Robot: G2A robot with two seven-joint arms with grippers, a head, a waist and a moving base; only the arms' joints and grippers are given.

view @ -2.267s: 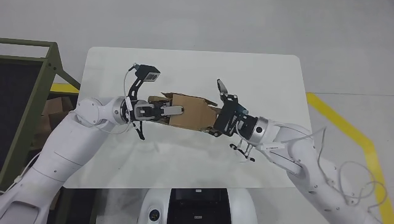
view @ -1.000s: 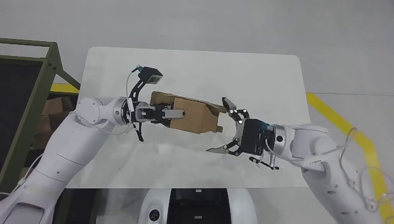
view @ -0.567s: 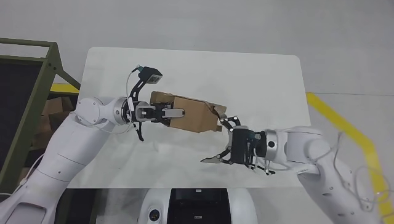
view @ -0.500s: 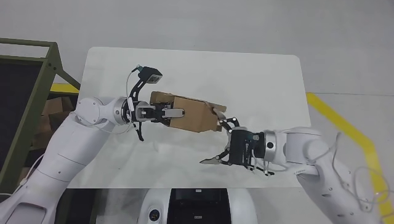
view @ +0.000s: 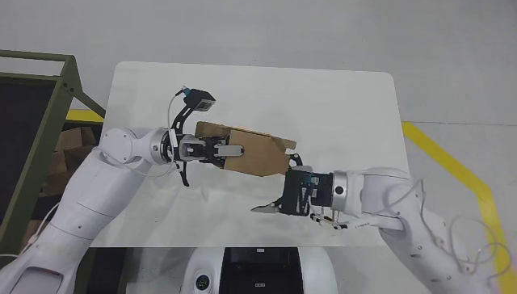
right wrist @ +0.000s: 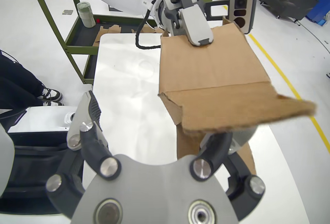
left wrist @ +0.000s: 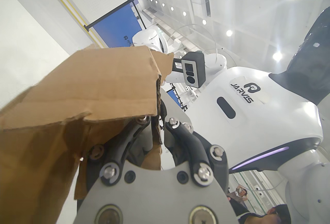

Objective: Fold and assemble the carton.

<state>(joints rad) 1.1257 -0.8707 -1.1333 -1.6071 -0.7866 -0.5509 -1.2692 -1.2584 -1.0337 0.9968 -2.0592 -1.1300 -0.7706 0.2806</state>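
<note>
Carton [view: 252,150] stays held; right pincer [view: 275,186] edged closer.

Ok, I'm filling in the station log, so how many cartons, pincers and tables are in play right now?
carton: 1
pincers: 2, the left pincer and the right pincer
table: 1
total: 4

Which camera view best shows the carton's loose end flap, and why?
The right wrist view: the loose flap juts out flat from the carton, its ragged edge plain. The top view shows it as a thin lip; the left wrist view shows the carton's other end, held by the left end effector.
</note>
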